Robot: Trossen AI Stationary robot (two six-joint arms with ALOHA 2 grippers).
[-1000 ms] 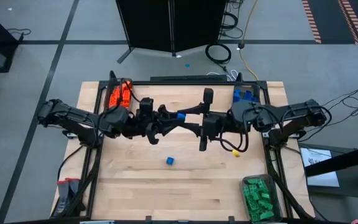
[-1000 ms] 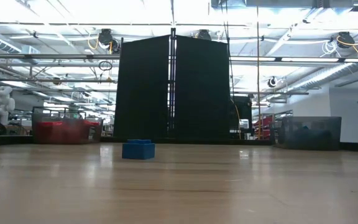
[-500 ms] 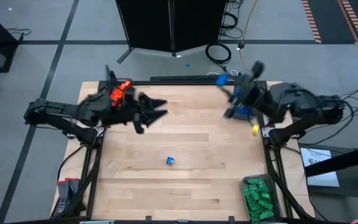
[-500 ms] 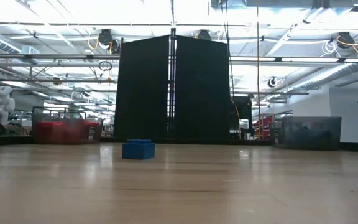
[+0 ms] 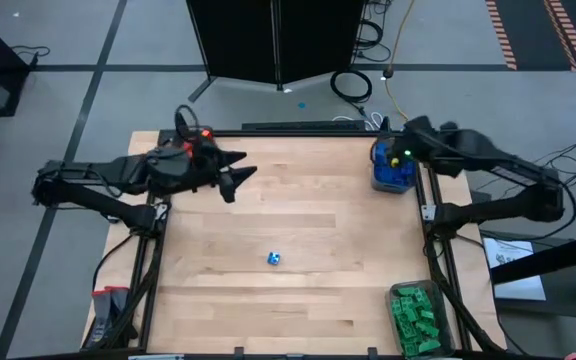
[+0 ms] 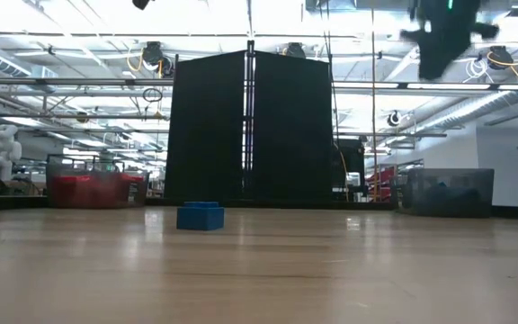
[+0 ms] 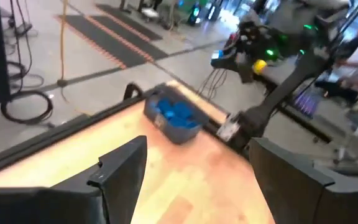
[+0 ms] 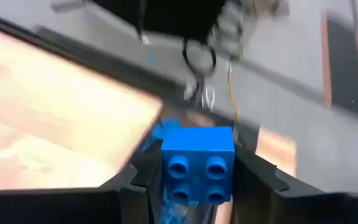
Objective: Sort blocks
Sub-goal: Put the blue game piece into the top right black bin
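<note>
Right gripper [image 8: 197, 186] clamps small blue studded brick [image 8: 197, 163], hovering above translucent bin of blue bricks [image 5: 392, 172] at table's 2 o'clock. Centre over bin, release low. Left gripper [image 7: 194, 180] agape, 10 o'clock. Lone blue brick [image 5: 273, 259] mid-table.

The right wrist view is smeared: behind the blue block [image 8: 197, 163] the bench [image 8: 55, 106] and bin [image 8: 166, 130] are streaks. In the low view the right gripper [image 6: 441, 36] is blurred and cut by the top edge. The green bin [image 5: 420, 318] ends just above the high view's bottom edge.
</note>
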